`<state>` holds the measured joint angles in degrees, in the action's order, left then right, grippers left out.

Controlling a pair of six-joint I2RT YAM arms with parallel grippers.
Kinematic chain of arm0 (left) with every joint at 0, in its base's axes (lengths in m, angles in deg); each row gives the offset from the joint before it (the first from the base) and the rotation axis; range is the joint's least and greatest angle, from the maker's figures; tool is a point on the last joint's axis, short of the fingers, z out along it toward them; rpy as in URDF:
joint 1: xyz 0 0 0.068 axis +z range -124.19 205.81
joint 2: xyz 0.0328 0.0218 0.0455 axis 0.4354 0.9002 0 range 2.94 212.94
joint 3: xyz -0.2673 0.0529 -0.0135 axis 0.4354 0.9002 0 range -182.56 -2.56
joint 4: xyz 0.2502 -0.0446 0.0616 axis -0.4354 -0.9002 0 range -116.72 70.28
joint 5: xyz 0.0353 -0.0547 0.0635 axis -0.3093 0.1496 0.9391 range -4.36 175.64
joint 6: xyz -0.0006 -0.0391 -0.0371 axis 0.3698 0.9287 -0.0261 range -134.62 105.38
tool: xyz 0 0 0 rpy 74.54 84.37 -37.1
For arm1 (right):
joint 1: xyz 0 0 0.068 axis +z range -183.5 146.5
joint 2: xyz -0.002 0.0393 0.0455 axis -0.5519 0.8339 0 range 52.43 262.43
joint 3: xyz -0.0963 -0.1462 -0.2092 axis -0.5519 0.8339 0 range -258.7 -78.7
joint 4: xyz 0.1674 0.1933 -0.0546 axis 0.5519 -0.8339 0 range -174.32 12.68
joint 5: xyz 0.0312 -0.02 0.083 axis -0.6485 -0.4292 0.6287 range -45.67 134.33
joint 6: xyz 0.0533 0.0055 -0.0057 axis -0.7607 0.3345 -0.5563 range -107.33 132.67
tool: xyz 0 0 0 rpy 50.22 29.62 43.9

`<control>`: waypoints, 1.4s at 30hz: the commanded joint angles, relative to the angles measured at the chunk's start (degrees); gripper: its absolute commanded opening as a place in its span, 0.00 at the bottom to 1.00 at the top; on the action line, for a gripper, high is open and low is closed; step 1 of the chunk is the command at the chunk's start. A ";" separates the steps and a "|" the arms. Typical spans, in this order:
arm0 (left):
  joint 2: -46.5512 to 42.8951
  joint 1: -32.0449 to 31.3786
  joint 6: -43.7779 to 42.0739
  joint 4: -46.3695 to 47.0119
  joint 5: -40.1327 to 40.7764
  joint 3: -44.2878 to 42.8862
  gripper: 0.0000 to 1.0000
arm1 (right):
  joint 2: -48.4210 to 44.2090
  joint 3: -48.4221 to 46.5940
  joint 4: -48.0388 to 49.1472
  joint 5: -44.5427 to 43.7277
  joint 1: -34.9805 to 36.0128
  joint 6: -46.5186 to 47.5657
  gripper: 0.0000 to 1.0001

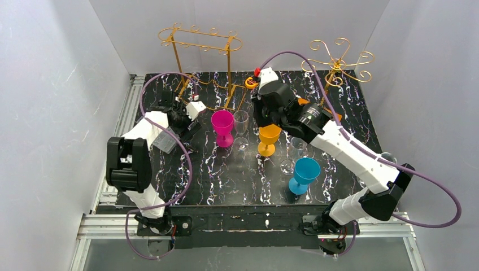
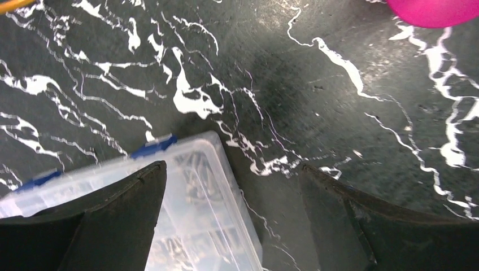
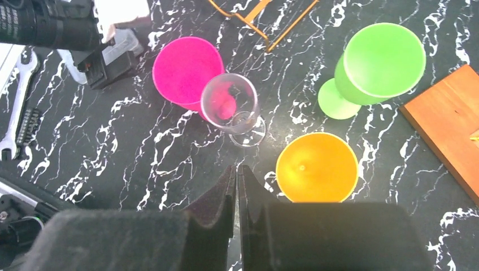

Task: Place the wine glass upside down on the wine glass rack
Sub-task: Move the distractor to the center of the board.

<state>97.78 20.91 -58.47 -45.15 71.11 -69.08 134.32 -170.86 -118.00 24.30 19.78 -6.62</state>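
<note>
A clear wine glass (image 1: 241, 127) stands upright mid-table between a pink glass (image 1: 222, 127) and an orange glass (image 1: 269, 139). The gold wire rack (image 1: 200, 42) stands at the back left. My right gripper (image 3: 236, 169) is shut and empty, hovering above the table just near of the clear glass (image 3: 230, 104), with the orange glass (image 3: 316, 167) to its right. In the top view my right gripper (image 1: 262, 119) partly hides the orange glass. My left gripper (image 2: 233, 166) is open and empty, low over a clear plastic box (image 2: 192, 197) left of the pink glass (image 2: 435, 11).
A green glass (image 3: 384, 59) and a wooden block (image 3: 452, 121) lie behind the orange glass. A blue glass (image 1: 303, 174) and two more clear glasses (image 1: 295, 148) stand at the front right. A second gold rack (image 1: 339, 59) is at the back right. A wrench (image 3: 14, 113) lies far left.
</note>
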 commanded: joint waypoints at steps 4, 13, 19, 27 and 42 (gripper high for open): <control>3.59 -0.76 -8.63 3.28 3.65 -2.35 0.78 | -0.04 -6.93 -2.09 2.22 -6.44 1.05 0.13; -0.81 0.14 -16.11 1.82 13.46 3.85 0.49 | 2.89 -14.17 -4.55 5.86 -16.04 2.41 0.17; -8.18 1.75 -22.10 4.45 17.37 11.00 0.49 | 3.71 -18.13 -5.25 5.74 -17.75 4.31 0.17; -11.59 8.77 -27.25 4.39 19.32 13.43 0.50 | 3.72 -18.76 -5.73 6.99 -23.34 4.51 0.18; -23.96 14.41 -11.14 -18.58 4.55 0.95 0.97 | 7.52 -22.40 -5.73 -0.50 -33.50 3.10 0.44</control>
<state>76.56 35.40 -82.36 -51.01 84.79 -58.07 140.04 -189.14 -124.15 26.94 -13.34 -2.44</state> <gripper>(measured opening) 0.879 0.418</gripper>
